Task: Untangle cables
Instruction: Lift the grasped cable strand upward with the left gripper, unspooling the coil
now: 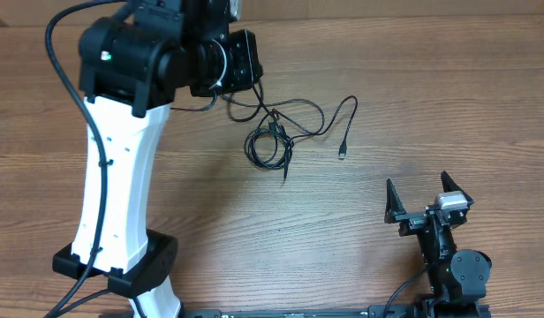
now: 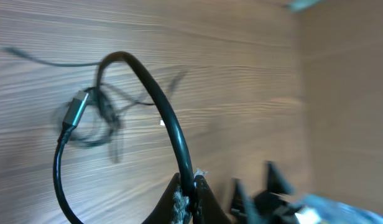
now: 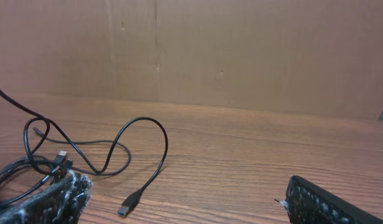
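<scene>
- The left gripper [image 2: 190, 190] has its jaws pressed together on a black cable [image 2: 170, 124], pinched right at the fingertips in the left wrist view
- From the pinch the black cable rises, bends over in a tight arch and drops toward a silvery plug [image 2: 74, 112]. A cord from that plug curves down and leaves the view at the bottom left, and I cannot tell if it is the same cable
- The left arm [image 1: 113, 177] stands on its base at the near left edge of the table [image 1: 254, 247]. Its white link leans up and away, and the black elbow and wrist are turned to the right, so the wrist sits above the upper left end of the bunch
- The cables [image 1: 276, 137] lie on the wooden table just right of that wrist, in the far middle
- They form a few small overlapping loops bunched together, with one short tail pointing toward the near side
- One long strand sweeps right in an arc and drops to a small USB plug [image 1: 343, 152] lying apart from the bunch
- The right gripper [image 1: 420, 193] is spread wide with nothing between its fingers. It is low at the near right, pointing toward the far side and well apart from the cables
- In the right wrist view the bunch sits ahead to the left, with the long strand's loop and plug flat on the wood and a plain cardboard wall [image 3: 241, 56] behind
</scene>
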